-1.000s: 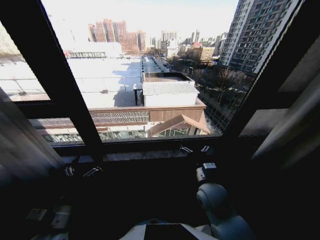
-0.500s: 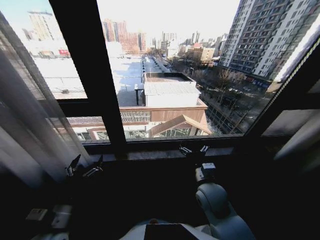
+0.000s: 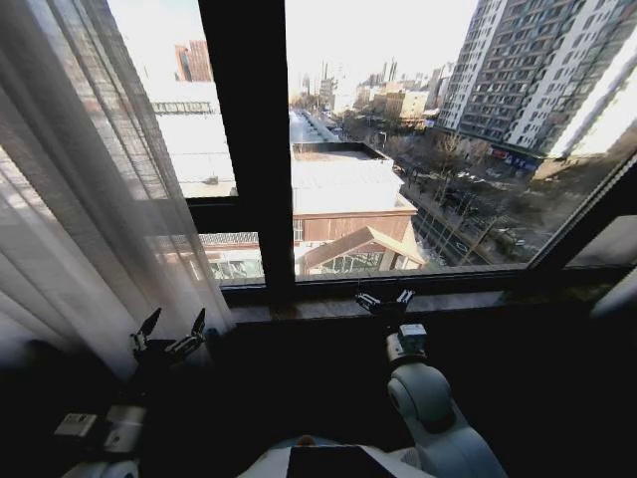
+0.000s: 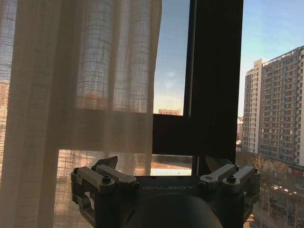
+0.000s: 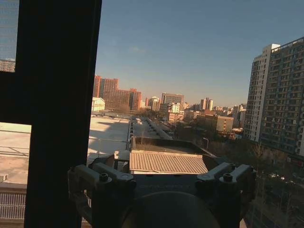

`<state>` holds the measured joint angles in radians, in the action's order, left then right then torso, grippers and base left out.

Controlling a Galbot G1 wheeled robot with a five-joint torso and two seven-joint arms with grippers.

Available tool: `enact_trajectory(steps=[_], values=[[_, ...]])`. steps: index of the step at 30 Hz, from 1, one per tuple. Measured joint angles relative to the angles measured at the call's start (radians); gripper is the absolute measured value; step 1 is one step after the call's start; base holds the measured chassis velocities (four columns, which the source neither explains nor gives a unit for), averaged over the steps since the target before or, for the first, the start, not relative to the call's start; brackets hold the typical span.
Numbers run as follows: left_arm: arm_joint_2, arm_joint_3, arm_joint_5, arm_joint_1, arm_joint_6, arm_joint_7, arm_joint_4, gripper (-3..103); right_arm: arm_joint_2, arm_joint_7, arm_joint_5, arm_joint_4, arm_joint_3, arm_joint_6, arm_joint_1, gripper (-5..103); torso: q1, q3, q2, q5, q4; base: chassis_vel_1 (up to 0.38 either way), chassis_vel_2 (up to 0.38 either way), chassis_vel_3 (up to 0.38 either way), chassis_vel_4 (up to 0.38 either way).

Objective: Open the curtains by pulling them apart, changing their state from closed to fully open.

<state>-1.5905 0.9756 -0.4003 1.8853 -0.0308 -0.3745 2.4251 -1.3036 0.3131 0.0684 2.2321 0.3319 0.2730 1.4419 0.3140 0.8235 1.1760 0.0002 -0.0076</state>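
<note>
Hanging at the far left of the head view, the curtains point(image 3: 90, 189) show as 1 sheer white pleated panel bunched against the left side of the window, its lower edge draped down just beside the left gripper point(image 3: 167, 334); a pale sliver at the far right edge may be the 2nd panel, can't confirm. Window frame point(image 3: 249, 149) is a dark vertical mullion plus a horizontal bar, and most of the glass right of the panel is uncovered, city visible through it. Handling call: fabric looks very light, soft, translucent, no stiffness, so it will fold and slide instead of pushing as a sheet; thin weave could slip out of a shallow pinch. Best hold is probably a gathered bundle of several pleats at the panel's free inner edge, at arm height, then drag sideways along the rail, not down. Left gripper sits low in front of the sill, fingers spread apart, nothing between them; left wrist view puts the curtain edge point(image 4: 95, 95) ahead of it. Right gripper point(image 3: 386, 299) is near the sill at centre-right, fingers also spread, empty, facing bare glass. No containers in the scene, nothing held in anything.
</note>
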Motion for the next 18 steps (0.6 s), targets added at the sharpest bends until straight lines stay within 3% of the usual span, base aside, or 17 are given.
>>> enact_trajectory(steps=[8, 15, 18], values=[[0.011, 0.004, 0.001, -0.011, -0.003, 0.040, -0.010, 100, -0.005, 0.000, 0.003, -0.003, -0.010, -0.007, 0.000, 100, 0.000, 0.000, 0.000, -0.0008, 0.0003, 0.212, 0.214, -0.197, -0.225], [0.122, 0.033, -0.019, -0.131, -0.098, 0.162, -0.045, 100, -0.001, 0.002, 0.004, -0.006, -0.008, -0.010, 0.006, 100, 0.000, 0.000, 0.000, 0.0009, -0.0001, 0.007, 0.010, -0.001, -0.005], [0.206, 0.008, -0.048, -0.225, -0.152, 0.263, -0.082, 100, 0.002, 0.003, 0.002, -0.007, -0.007, -0.019, 0.016, 100, 0.000, 0.000, 0.000, 0.0005, -0.0003, -0.044, -0.070, 0.034, 0.053]])
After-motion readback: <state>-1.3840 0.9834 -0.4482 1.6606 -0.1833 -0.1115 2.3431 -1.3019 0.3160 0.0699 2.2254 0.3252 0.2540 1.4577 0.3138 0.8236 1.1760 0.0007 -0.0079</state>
